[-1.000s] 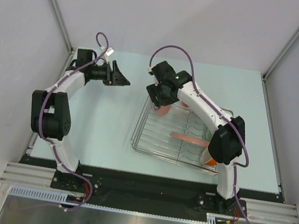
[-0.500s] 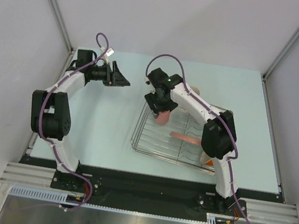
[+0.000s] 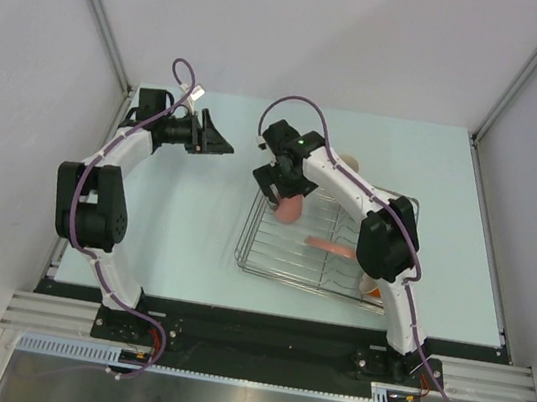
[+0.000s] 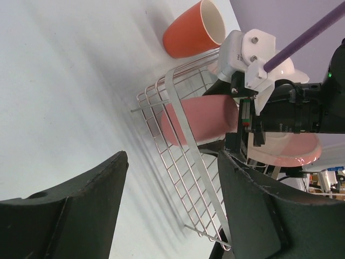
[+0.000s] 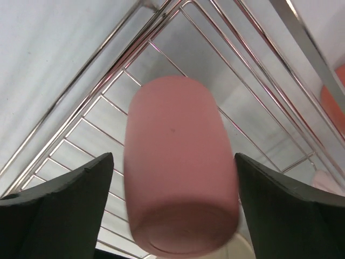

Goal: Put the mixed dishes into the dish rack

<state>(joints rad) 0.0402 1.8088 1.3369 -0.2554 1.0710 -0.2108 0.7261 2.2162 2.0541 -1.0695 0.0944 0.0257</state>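
Observation:
The pink tumbler (image 5: pixel 180 167) is in the far-left corner of the dish rack (image 3: pixel 280 258), its base turned toward my right wrist camera. My right gripper (image 5: pixel 173 156) straddles it, open, with a gap showing on each side between the fingers (image 5: pixel 59 199) and the tumbler. From above, the right gripper (image 3: pixel 284 198) hovers over that corner with the tumbler (image 3: pixel 290 209) just below it. A pink plate (image 3: pixel 332 248) stands in the rack. The orange mug (image 4: pixel 191 32) stands on the table behind the rack. My left gripper (image 4: pixel 173 156) is open and empty, left of the rack.
An orange bowl (image 3: pixel 372 287) peeks out under the right arm at the rack's near-right corner. The rack's wire side (image 4: pixel 178 140) lies close in front of the left gripper (image 3: pixel 212 140). Side walls close off the table left and right.
The right gripper carried the tumbler slightly left and down into the rack's corner, then its jaws spread away from it. The left arm has not moved.

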